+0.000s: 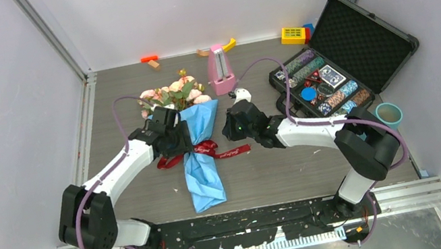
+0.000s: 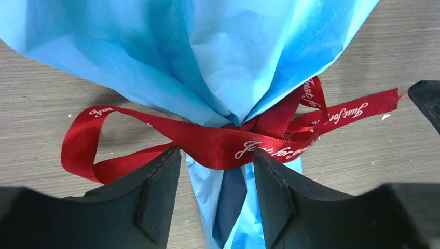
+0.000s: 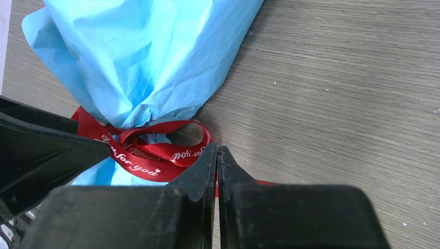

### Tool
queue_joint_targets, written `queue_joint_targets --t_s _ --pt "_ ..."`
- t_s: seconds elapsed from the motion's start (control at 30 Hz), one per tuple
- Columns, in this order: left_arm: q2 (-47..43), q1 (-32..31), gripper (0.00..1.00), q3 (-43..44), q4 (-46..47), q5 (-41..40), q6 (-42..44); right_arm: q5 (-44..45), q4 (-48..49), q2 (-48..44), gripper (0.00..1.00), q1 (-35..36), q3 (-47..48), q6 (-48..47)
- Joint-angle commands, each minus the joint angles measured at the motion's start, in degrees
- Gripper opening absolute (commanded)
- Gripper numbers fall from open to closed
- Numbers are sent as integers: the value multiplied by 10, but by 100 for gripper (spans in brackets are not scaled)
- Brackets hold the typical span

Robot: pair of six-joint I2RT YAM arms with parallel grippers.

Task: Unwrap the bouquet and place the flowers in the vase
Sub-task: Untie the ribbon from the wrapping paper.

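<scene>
Centrally, glossy red ribbon point(image 2: 223, 145) cinches the crinkled blue-paper bouquet point(image 1: 202, 169).

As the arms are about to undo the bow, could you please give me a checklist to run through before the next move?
1. Hold of the right gripper on the ribbon: not ok, the tail lies free of its closed fingers.
2. Hold of the left gripper on the bouquet: not ok, its jaws stand open either side of the paper neck.
3. Is the ribbon untied: not ok, it is knotted round the paper.
4. Are the flowers lying inside the paper: ok.
5. Is the vase upright: ok, right of the open case.
</scene>
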Motion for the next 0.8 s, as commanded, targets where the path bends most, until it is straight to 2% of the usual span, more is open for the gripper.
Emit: queue_joint_targets --t_s 0.0,0.33,0.57,0.77 --pt "-11 -3 52 18 26 -36 -8 0 25 -16 7 -2 11 -1" --pt "-18 -2 19 12 23 -59 -4 -7 26 -10 7 -2 16 -3" --pt "-45 6 3 10 2 -96 -7 -9 23 -10 7 -2 16 -7" --pt "-88 67 0 -6 -19 -71 -4 -35 22 -1 7 -2 22 -23"
